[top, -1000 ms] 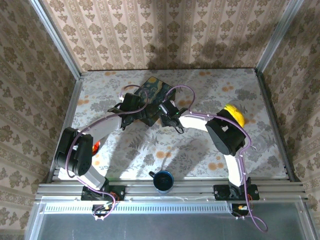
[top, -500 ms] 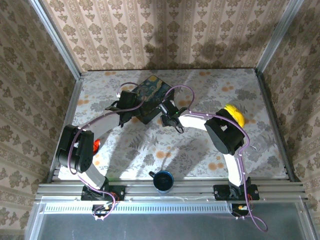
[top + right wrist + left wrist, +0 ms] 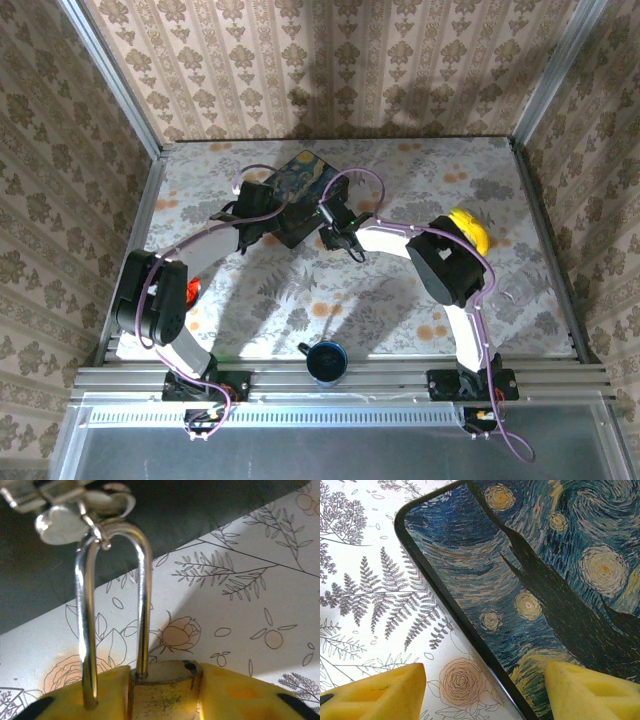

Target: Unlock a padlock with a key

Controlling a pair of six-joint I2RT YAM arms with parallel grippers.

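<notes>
Since a second ago your left end effector [image 3: 263, 203] has slid up along the painted box [image 3: 312, 178], and more of the lid now shows. In its wrist view the fingers [image 3: 380, 692] stand released, one over the lid and one over the worktop [image 3: 360, 605]. From above the padlock is too small to make out. The right wrist view gives you the padlock [image 3: 165, 690]. Its brass body is clenched in the right end effector [image 3: 162, 702]. Its shackle [image 3: 142, 580] is hooked through the box's silver clasp [image 3: 65, 515], with one leg hanging beside the body.

Beige damask wallpaper walls [image 3: 330, 70]; floral-print tabletop [image 3: 400, 300]; aluminium corner posts [image 3: 112, 85]; soft shadows.
</notes>
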